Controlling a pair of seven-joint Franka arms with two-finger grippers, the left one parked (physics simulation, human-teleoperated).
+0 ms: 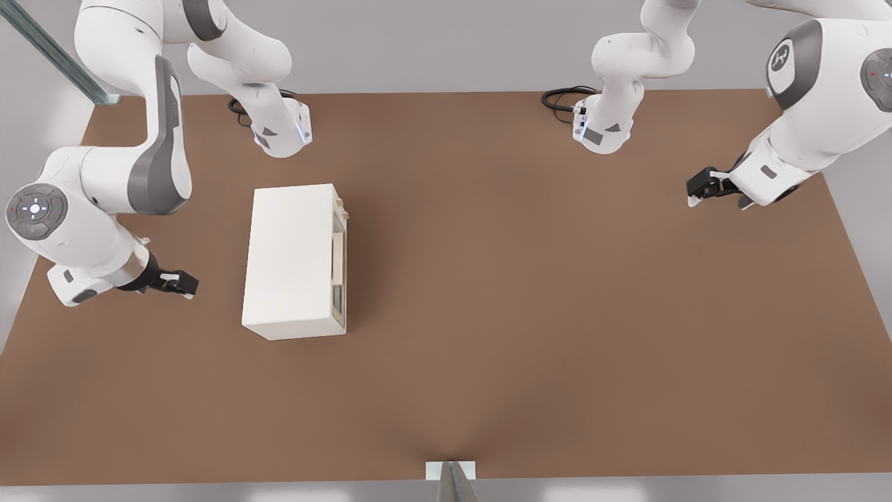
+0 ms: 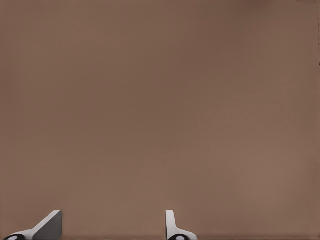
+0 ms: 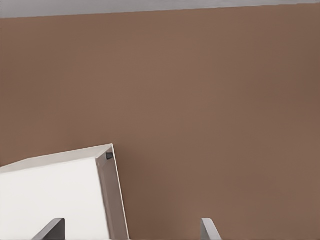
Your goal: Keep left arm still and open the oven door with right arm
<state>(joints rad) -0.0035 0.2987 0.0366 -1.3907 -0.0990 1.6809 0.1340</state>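
Front view: the oven door (image 1: pixel 339 259) looks shut, flush on its cream oven (image 1: pixel 289 261), which stands nearer the table's (image 1: pixel 543 314) edge on the front view's left. The door faces the table's middle. The right arm's gripper (image 1: pixel 174 282) hovers behind the oven, near that edge, touching nothing; the box blocks its way.

Right wrist view: the claw is spread wide and empty, with an oven corner between the fingertips (image 3: pixel 52 229). Opening is all still to do.

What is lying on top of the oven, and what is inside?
Nothing lies on the oven. The oven door is shut, so the inside is hidden. The open gripper hovers behind it.
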